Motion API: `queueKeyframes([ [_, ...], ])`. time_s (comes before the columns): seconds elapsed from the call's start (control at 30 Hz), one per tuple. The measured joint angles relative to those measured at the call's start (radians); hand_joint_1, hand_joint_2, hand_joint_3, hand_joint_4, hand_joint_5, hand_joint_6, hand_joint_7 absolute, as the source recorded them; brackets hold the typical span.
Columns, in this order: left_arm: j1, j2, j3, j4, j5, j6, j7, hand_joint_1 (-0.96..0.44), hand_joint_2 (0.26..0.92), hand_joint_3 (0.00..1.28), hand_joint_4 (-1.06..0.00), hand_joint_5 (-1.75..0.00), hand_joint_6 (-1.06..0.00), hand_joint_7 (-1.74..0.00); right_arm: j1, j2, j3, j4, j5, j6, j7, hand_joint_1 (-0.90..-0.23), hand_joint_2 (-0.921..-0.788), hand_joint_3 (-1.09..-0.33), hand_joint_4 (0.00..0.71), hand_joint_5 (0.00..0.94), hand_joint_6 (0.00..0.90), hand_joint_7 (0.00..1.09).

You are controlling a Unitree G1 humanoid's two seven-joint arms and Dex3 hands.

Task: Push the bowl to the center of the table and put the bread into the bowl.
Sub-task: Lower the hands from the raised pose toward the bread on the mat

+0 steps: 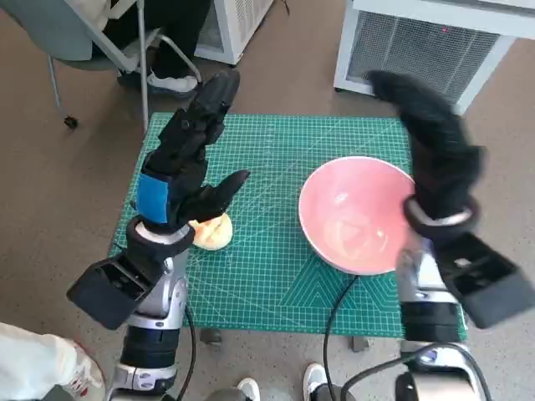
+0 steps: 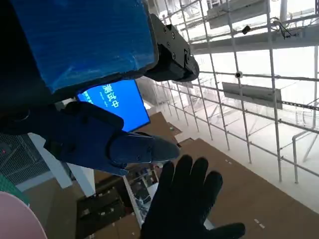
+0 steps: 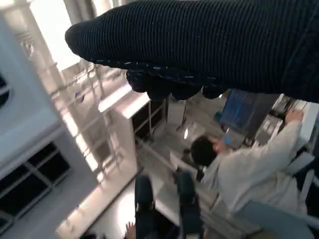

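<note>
Pink bowl sits on the right part of the green cutting mat, its rim near the mat's right edge, nothing inside it. A sliver of its pink rim shows in the left wrist view. Bread, pale yellow bun, lies on the mat's left part, well apart from the bowl, partly covered by the left hand.

Left hand is raised over the mat's left side, blue tape on its back, fingers stretched out and apart, thumb pointing toward the bowl, holding nothing. It hangs above the bread; not touching it. Right hand in the black glove is raised above the bowl's right rim, fingers extended, slightly blurred, nothing in it. Left wrist view shows the gloved right hand spread wide against the room behind.

Between bread and bowl only bare mat. A black cable runs from the mat's near edge under the bowl side. Around the table: white grilled unit beyond the far right corner, chair and a person's shoe at the far left, shoes at the near edge. Right wrist view shows a seated person in white.
</note>
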Motion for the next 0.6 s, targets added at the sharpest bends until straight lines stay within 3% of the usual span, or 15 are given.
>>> queueKeyframes([
  [0.17, 0.003, 0.003, 0.002, 0.0, -0.002, 0.0, -0.001, -0.52, 0.921, 0.27, -0.29, 0.0, -0.41, 0.0, 0.027, -0.033, -0.08, 0.116, -0.007, -0.038, -0.044, -0.538, -0.921, -0.81, 0.224, 0.008, -0.001, 0.57],
  [0.3, 0.004, 0.008, 0.008, 0.0, -0.01, 0.0, -0.001, -0.52, 0.921, 0.27, -0.28, 0.0, -0.41, 0.0, 0.047, -0.053, -0.136, 0.224, -0.04, -0.052, -0.121, -0.517, -0.921, -0.82, 0.229, 0.011, -0.001, 0.57],
  [0.6, 0.011, 0.008, 0.017, -0.002, -0.019, 0.016, -0.001, -0.52, 0.921, 0.27, -0.28, 0.0, -0.44, -0.01, 0.09, -0.081, -0.194, 0.376, -0.082, -0.053, -0.253, -0.493, -0.921, -0.872, 0.225, 0.008, -0.001, 0.53],
])
